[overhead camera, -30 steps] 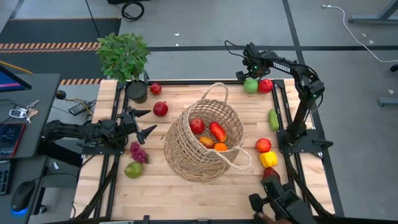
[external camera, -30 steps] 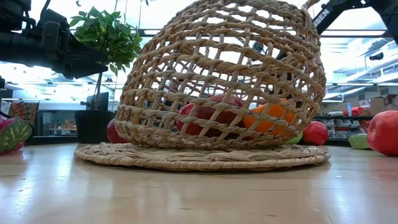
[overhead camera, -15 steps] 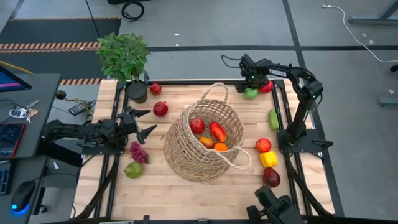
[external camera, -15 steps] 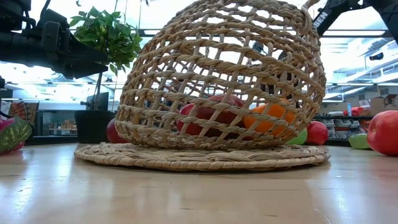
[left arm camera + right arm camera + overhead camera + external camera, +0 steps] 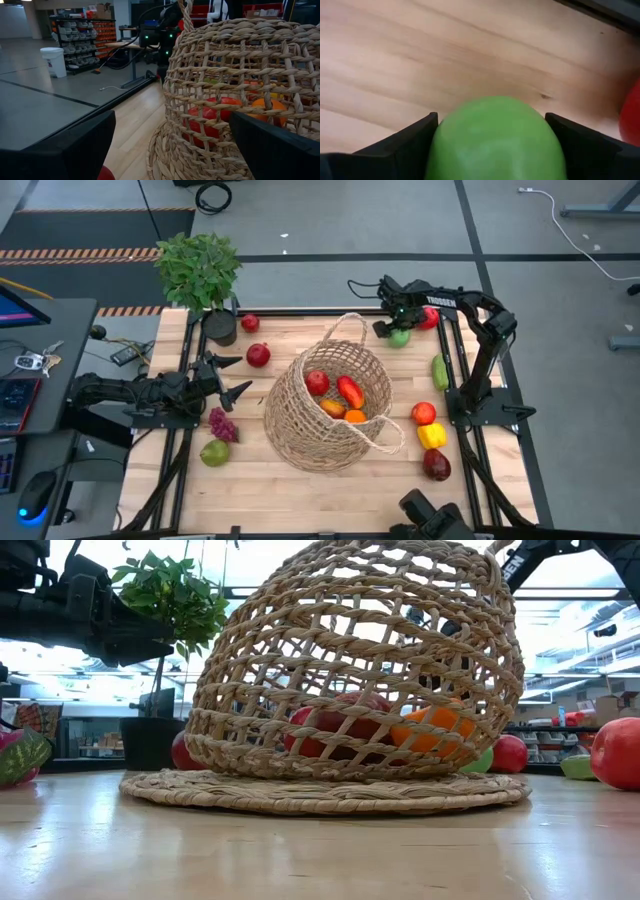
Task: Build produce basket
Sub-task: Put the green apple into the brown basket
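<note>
The tan wicker basket (image 5: pixel 300 420) sits mid-table with a red (image 5: pixel 317 382), a red-orange (image 5: pixel 350 391) and an orange fruit (image 5: pixel 355 416) inside. My right gripper (image 5: pixel 396 326) is at the far right corner, fingers on either side of a round green fruit (image 5: pixel 401 337), next to a red fruit (image 5: pixel 431 319). My left gripper (image 5: pixel 243 375) waits open, left of the basket. Purple grapes (image 5: pixel 222 423) and a green pear (image 5: pixel 214 452) lie near it. My right gripper (image 5: pixel 492 145) has the green fruit pinched between its two fingers, one finger (image 5: pixel 415 142) on each side of the fruit's widest part (image 5: pixel 445 145). The fingers come from above, almost straight down. Whether the fruit is off the table, I cannot tell.
A potted leafy plant (image 5: pixel 198 270) stands at the far left corner. Loose produce: two red fruits (image 5: pixel 250 323) (image 5: pixel 258 355) far left, a green cucumber (image 5: pixel 440 372), a red apple (image 5: pixel 423 413), a yellow pepper (image 5: pixel 431 435) and a dark red fruit (image 5: pixel 436 465) along the right edge.
My right gripper has moved toward the table's near edge and come down over the green fruit. The green fruit now lies a little nearer the basket than a second ago, away from the red fruit beside it. The left arm has kept still.
</note>
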